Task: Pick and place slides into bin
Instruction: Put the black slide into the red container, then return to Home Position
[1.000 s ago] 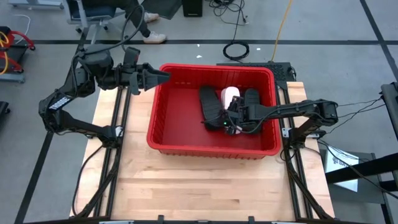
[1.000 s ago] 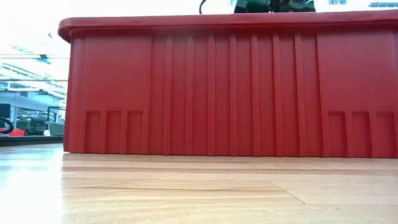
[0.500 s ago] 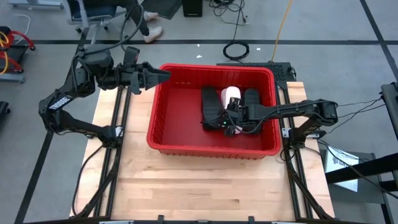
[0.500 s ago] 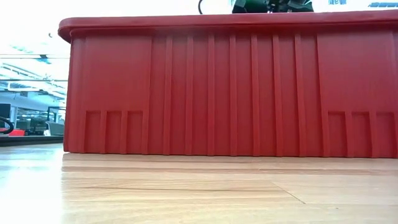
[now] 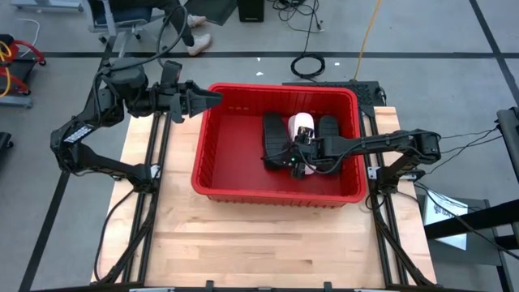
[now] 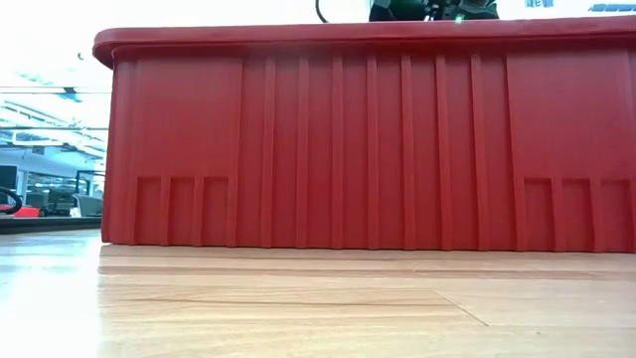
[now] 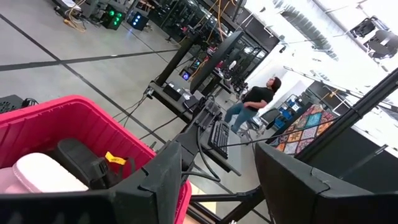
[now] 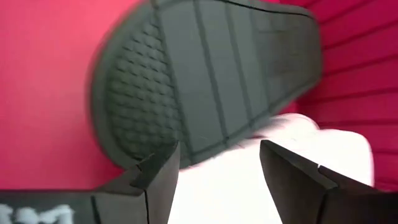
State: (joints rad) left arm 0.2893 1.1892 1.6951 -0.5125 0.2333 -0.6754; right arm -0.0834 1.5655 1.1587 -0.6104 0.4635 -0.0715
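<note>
The red bin stands mid-table; its near wall fills the low view. In its far right part lie a black slide, a pale pink slide and another black slide. My right gripper reaches slanting down into the bin between the black ones, part shut around the pink slide. In its wrist view a black slide lies sole up, partly on the pink slide, past the fingers. My left gripper hovers level over the bin's far left corner, open.
The bin's walls rise around my right gripper, and its left half holds no slides. Bare wood lies in front of the bin. A person stands far off in the room. Cables lie on the floor beyond the table.
My right gripper has tipped a little inside the bin without shifting place. The black slide next to it has turned slightly and now lies straighter along the bin's depth.
</note>
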